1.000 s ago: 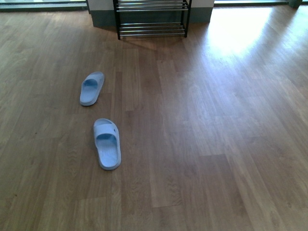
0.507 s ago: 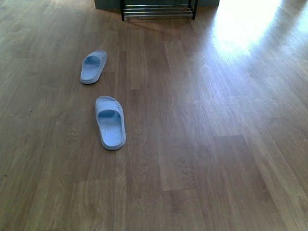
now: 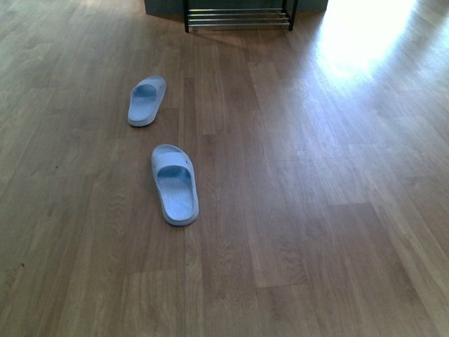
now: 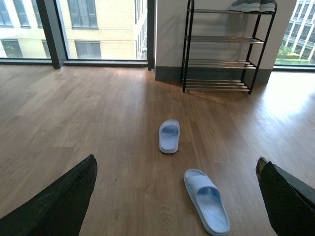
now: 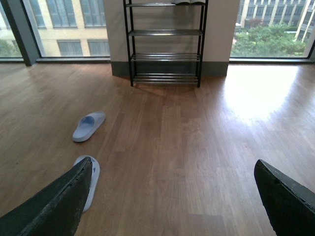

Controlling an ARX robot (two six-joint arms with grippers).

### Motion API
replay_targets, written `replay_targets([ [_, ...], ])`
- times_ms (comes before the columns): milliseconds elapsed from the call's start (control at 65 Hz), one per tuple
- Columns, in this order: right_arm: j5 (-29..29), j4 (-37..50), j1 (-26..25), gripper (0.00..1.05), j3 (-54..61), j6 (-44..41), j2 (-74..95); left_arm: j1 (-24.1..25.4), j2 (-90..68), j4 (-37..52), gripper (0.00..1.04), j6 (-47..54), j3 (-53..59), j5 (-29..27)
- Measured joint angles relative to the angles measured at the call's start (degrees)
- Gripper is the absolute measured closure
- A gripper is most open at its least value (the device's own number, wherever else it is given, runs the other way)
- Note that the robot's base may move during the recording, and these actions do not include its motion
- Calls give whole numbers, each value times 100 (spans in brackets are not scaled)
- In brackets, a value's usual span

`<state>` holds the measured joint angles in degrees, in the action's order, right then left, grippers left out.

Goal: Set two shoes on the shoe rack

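The wooden floor takes up most of what you see, and everything you need is still on it. You are at the approach step, with nothing picked up or placed yet.

There is one shoe rack. It stands straight ahead of both grippers and well apart from them, beyond the slides, and its chrome tiers look bare apart from the top one.

There are two grippers. The left gripper is spread wide and holds nothing, its dark fingers far apart. The right gripper is spread just as wide and is also empty.

There are two pale blue slides, both flat on their soles. The near slide lies ahead of the left gripper, within the span of its fingers. The far slide lies further out in the same direction, between the near one and the rack. From the right gripper, both sit off towards your left arm's side.

Something grey rests on the top tier. It is probably footwear, but it is too cropped to count.

For the next move, I judge the right gripper is the one to use, once you have shifted left. Bring it down over the near slide, line its fingers up across the strap and close on it.
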<state>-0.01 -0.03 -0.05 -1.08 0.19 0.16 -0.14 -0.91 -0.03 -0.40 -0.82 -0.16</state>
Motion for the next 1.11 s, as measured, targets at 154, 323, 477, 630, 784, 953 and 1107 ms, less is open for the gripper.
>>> replay_targets([
  [154, 0, 0, 0, 9, 0, 0, 11, 0, 0, 2, 9, 2, 0, 2],
  [323, 11, 0, 0, 9, 0, 0, 9, 0, 0, 2, 9, 2, 0, 22],
  [477, 22, 0, 0, 9, 0, -2, 7, 0, 0, 2, 9, 2, 0, 17],
  [630, 13, 0, 0, 9, 0, 0, 4, 0, 0, 2, 9, 0, 0, 17],
  [784, 4, 0, 0, 9, 0, 0, 7, 0, 0, 0, 9, 2, 0, 15],
  [953, -17, 0, 0, 9, 0, -2, 9, 0, 0, 2, 9, 0, 0, -2],
  [1107, -13, -2, 0, 9, 0, -2, 11, 0, 0, 0, 9, 0, 0, 7],
])
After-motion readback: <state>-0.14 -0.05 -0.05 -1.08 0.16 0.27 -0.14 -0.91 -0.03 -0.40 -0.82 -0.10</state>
